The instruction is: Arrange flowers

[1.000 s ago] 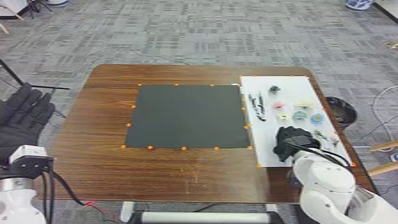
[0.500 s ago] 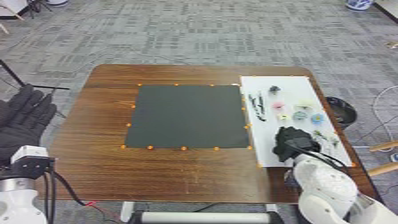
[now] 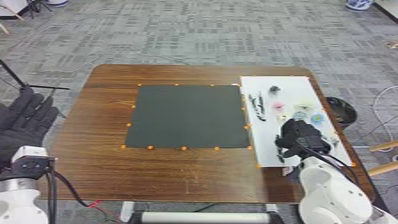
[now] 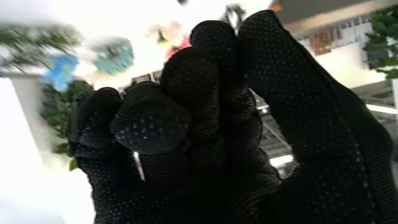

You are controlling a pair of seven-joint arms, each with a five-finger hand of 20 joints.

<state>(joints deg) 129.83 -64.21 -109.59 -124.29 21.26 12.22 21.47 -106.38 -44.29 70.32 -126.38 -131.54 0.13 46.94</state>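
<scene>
My right hand (image 3: pixel 302 136) is over the near half of the white board (image 3: pixel 274 157), just on the near side of the flower heads. In the right wrist view the right hand (image 4: pixel 169 130) has its fingers bent loosely, with no thing visible in them. Pink (image 3: pixel 278 105), pale yellow (image 3: pixel 304 106), teal (image 3: pixel 300 115) and blue (image 3: pixel 317 118) flowers lie on the board, dark thin stems (image 3: pixel 258 106) at its left. The blue flower (image 4: pixel 60 71) and teal flower (image 4: pixel 112 56) show beyond the glove. At the far left my left hand (image 3: pixel 22 122) is held in the air palm up, fingers straight.
A dark grey square mat (image 3: pixel 187 116) with small orange markers round it lies on the brown table (image 3: pixel 178 175), left of the white board. A black bin (image 3: pixel 341 111) stands on the floor beyond the table's right edge.
The right hand has risen a little over the board, with only a slight shift sideways. The left hand has barely shifted.
</scene>
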